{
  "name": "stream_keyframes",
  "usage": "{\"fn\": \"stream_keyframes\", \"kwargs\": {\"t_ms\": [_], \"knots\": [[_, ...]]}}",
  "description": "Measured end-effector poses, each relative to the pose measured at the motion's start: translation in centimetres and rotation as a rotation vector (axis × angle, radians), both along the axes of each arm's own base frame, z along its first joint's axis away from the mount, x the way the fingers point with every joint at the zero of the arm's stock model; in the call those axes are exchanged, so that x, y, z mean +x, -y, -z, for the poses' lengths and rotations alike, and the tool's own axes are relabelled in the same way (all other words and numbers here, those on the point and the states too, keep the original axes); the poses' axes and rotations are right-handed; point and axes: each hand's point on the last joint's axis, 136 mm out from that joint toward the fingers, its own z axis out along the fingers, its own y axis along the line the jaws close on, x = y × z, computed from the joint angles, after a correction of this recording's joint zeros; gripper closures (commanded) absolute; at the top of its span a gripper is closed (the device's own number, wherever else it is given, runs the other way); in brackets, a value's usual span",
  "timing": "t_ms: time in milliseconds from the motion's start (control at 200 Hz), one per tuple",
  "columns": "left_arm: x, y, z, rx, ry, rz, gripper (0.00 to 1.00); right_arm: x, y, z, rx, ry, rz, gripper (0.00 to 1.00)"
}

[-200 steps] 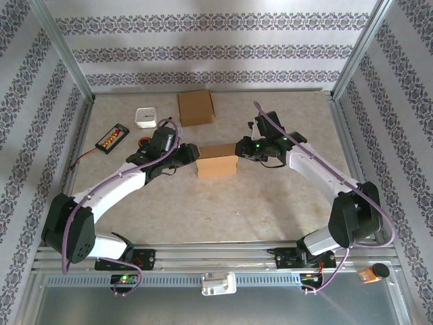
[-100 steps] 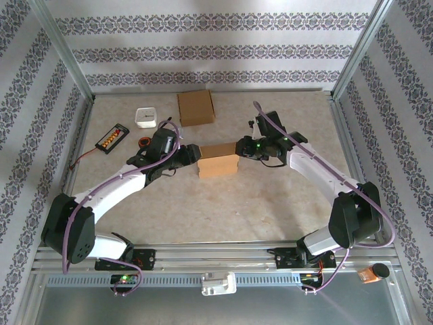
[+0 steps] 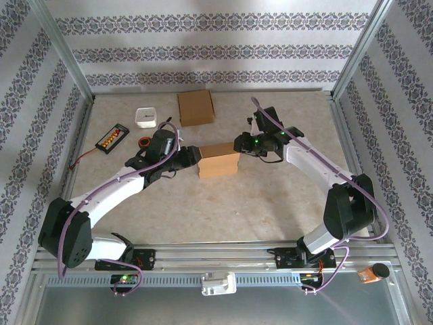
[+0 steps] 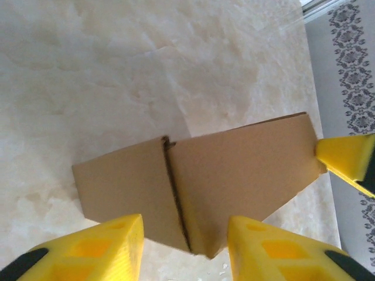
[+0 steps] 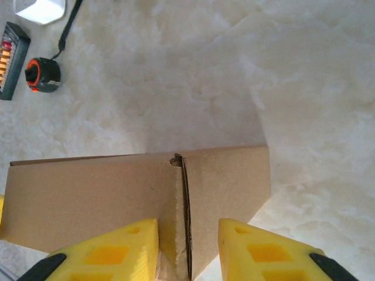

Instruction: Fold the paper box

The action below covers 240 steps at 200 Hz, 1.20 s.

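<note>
Left claw (image 3: 191, 156) is sitting part open around the left end of the paper box (image 3: 218, 162). Its yellow fingers (image 4: 111, 249) are either side of the box's near corner with a sliver of gap on one side, so it's straddling rather than clamping. Right claw (image 3: 239, 145) is doing the same at the other end: part open, with the cardboard seam between its fingers (image 5: 263, 249) and no real pinch that I can see. The box is pretty much dead centre of the surface (image 3: 223, 210), a beige marbled-looking top. It's boxed in by walls (image 3: 216, 47) with striped floral wallpaper and aluminium posts (image 3: 71, 61) at the corners. Left arm (image 3: 111, 191) reaches up and in from its base at bottom left, and right arm (image 3: 318, 168) mirrors it from bottom right, so the two make a sort of arch meeting at the box. Behind the box, near the back wall and well apart from it, lies a flat cardboard piece (image 3: 196, 108). Off to the left there's a small white tub (image 3: 146, 118), a black tray (image 3: 112, 138) with orange bits in it, and a round black-and-orange thing (image 3: 143, 143) just beside the left arm's wrist.
</note>
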Motion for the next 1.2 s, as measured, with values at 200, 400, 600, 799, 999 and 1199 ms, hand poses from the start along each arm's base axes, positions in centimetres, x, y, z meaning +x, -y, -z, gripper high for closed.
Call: {"fn": "stream_keyframes", "kwargs": {"t_ms": [200, 400, 600, 799, 999, 1199], "knots": [[0.0, 0.2, 0.2, -0.015, 0.009, -0.002, 0.82, 0.1, -0.4, 0.3, 0.021, 0.013, -0.011, 0.75], [-0.1, 0.2, 0.7, -0.027, 0.016, -0.01, 0.83, 0.0, -0.3, 0.2, 0.02, 0.042, -0.022, 0.76], [-0.1, 0.2, 0.7, -0.027, 0.016, -0.01, 0.83, -0.3, 0.0, 0.0, -0.022, 0.067, -0.034, 0.76], [-2.7, 1.0, 0.7, -0.027, -0.006, 0.047, 0.77, -3.9, 0.5, -0.1, -0.037, 0.038, -0.07, 0.76], [-9.1, -0.2, 2.3, 0.073, -0.108, 0.082, 0.49, -11.7, 4.2, 1.1, -0.117, -0.064, -0.079, 0.54], [-9.7, -1.7, 1.8, 0.082, -0.088, 0.027, 0.42, -13.4, 6.1, -1.0, -0.108, 0.064, -0.041, 0.26]]}}
